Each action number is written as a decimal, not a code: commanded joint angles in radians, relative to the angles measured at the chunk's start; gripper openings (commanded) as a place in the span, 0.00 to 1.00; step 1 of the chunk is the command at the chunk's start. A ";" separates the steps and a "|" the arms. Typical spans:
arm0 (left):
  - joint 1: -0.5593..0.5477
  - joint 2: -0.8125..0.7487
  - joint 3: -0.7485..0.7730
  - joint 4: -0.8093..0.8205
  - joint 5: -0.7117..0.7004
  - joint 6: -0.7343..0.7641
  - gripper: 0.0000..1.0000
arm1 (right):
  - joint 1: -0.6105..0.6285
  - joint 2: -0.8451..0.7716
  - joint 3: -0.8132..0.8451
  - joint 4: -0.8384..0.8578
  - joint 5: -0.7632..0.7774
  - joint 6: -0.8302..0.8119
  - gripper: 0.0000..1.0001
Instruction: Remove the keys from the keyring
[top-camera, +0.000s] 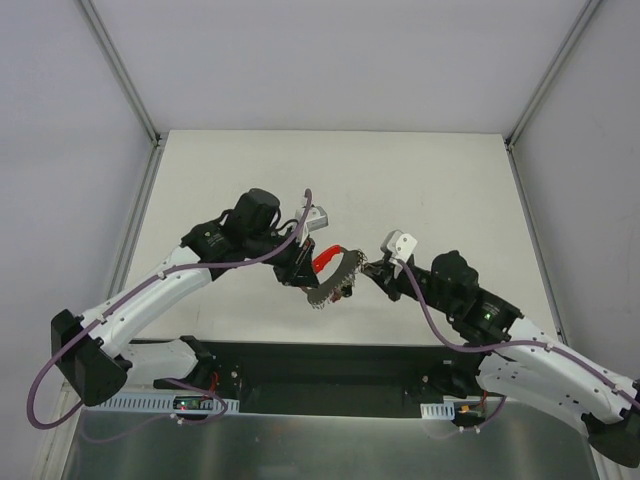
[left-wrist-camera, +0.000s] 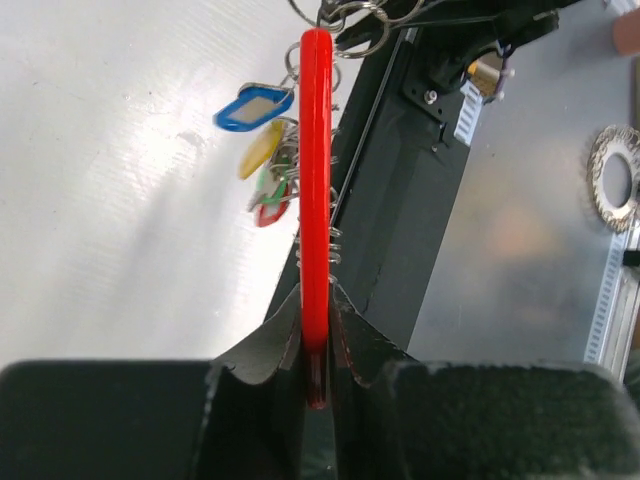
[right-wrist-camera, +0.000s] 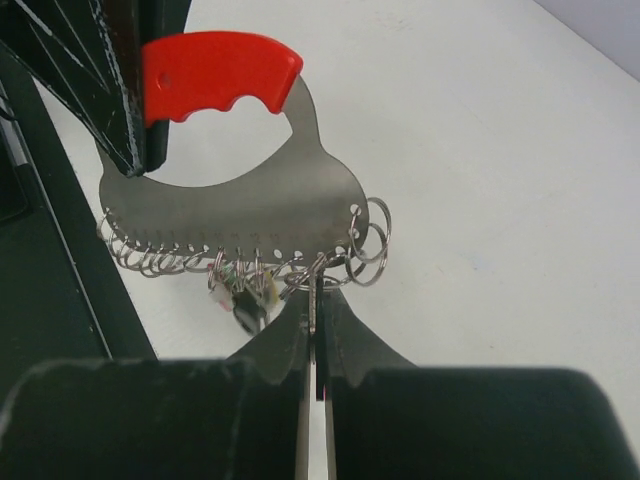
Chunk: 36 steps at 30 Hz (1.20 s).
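Keys (left-wrist-camera: 262, 150) held up between both arms over the tabletop (top-camera: 250, 180)
Left gripper (left-wrist-camera: 317, 300) is clamped on the red handle (right-wrist-camera: 215, 75) of a steel plate (right-wrist-camera: 250, 215); right gripper (right-wrist-camera: 315, 305), at the plate's 3 o'clock in the top view, is pinched on the keyring (right-wrist-camera: 318, 272), keys dangling beside it

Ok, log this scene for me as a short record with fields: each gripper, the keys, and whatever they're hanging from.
left gripper: shut on the red handle, holding the metal plate above the table
right gripper: shut on a thin metal piece at the plate's ringed edge; ring or key, cannot tell
keys: bunched, hanging below that edge, with blue, yellow, green and red tags
rings: a row through holes along the plate's curved edge
task state: keys not yet off
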 joint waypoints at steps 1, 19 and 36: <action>-0.001 -0.053 -0.082 0.246 0.025 -0.119 0.14 | 0.001 -0.005 0.119 -0.151 0.066 -0.060 0.01; -0.003 -0.154 -0.049 0.306 0.137 0.072 0.56 | 0.001 0.012 0.276 -0.306 -0.127 -0.344 0.01; -0.014 -0.028 0.095 0.374 0.441 0.096 0.57 | 0.003 0.079 0.397 -0.394 -0.091 -0.620 0.01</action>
